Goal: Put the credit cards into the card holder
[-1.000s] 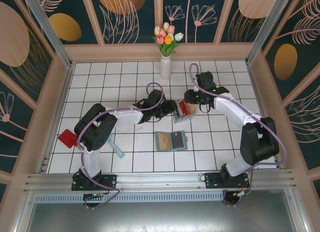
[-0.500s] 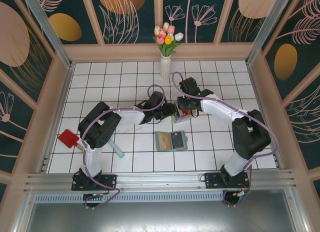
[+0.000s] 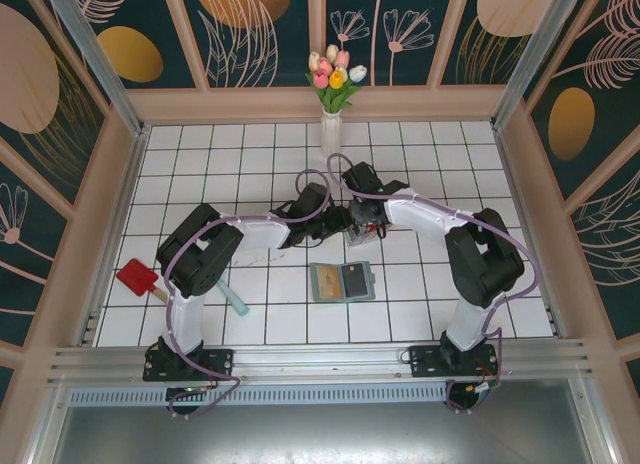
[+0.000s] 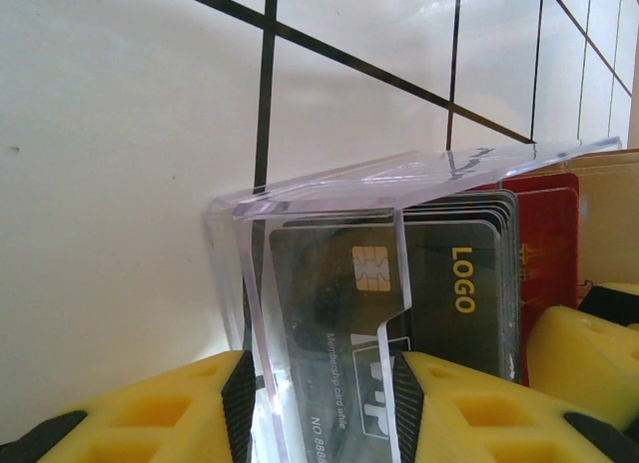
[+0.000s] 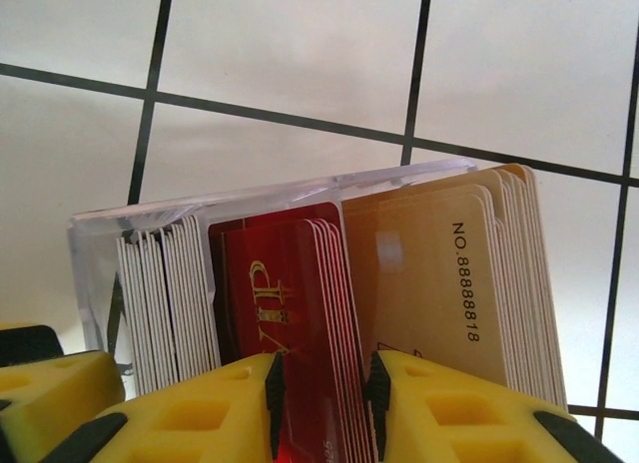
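**Both pincers at the card box, holder lying open nearby**

On the white tiled tabletop (image 3: 200, 154) the two arms meet at a clear plastic box (image 3: 362, 231) that stands packed with credit cards. The left pincer (image 4: 319, 408) is clamped on the box. Its black pads press the outer wall and an inner divider of the end compartment, which holds dark cards (image 4: 439, 283) printed "LOGO". The right pincer (image 5: 324, 398) is part open over the red credit cards (image 5: 285, 303) in the middle compartment, one pad on each side of the stack. Dark cards (image 5: 165, 293) with pale edges stand to one side of the red ones and tan cards (image 5: 429, 283) to the other. The card holder (image 3: 341, 281) lies opened flat on the tabletop, apart from the box and nearer the arm bases.
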